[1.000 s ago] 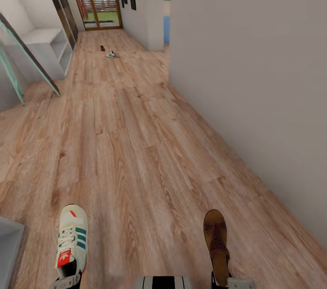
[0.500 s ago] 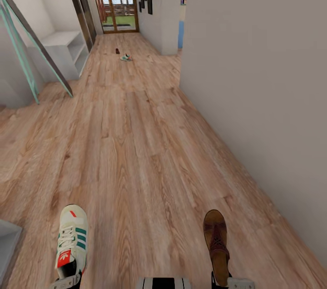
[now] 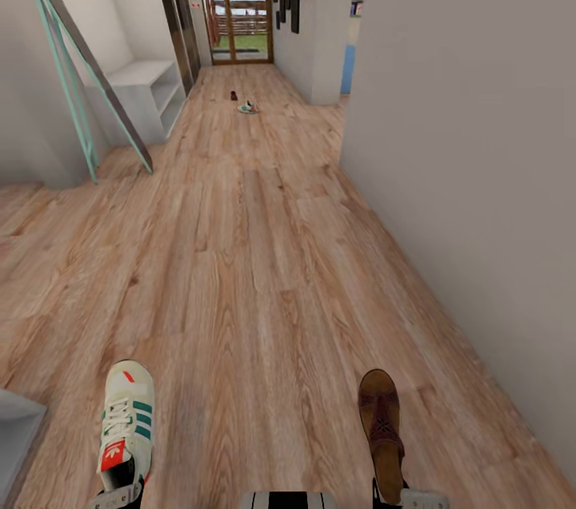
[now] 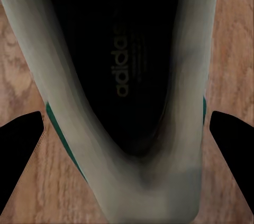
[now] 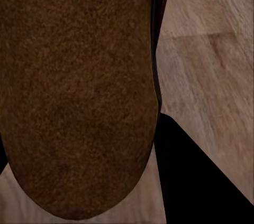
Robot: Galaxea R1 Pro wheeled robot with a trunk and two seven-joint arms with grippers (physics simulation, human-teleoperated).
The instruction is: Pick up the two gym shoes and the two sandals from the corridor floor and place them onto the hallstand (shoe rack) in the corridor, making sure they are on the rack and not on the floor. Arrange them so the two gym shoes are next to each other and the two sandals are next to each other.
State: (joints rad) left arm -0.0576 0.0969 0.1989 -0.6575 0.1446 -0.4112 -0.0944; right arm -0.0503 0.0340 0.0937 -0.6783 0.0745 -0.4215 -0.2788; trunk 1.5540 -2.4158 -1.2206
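left gripper (image 3: pixel 120 495): clamped on a gym shoe (image 3: pixel 126 425)
right gripper (image 3: pixel 398 498): clamped on a sandal (image 3: pixel 382 429)
down the corridor floor (image 3: pixel 256 253): other shoe (image 3: pixel 248 107) and sandal (image 3: pixel 234 95) seen

Left gripper (image 3: pixel 120 497) at seven o'clock in the head view, clamped on the heel of a sneaker (image 3: pixel 126 425) pointing toward twelve. Right gripper (image 3: pixel 392 499) at five o'clock, gripping the heel of a sandal (image 3: pixel 381 421), toe likewise toward twelve.
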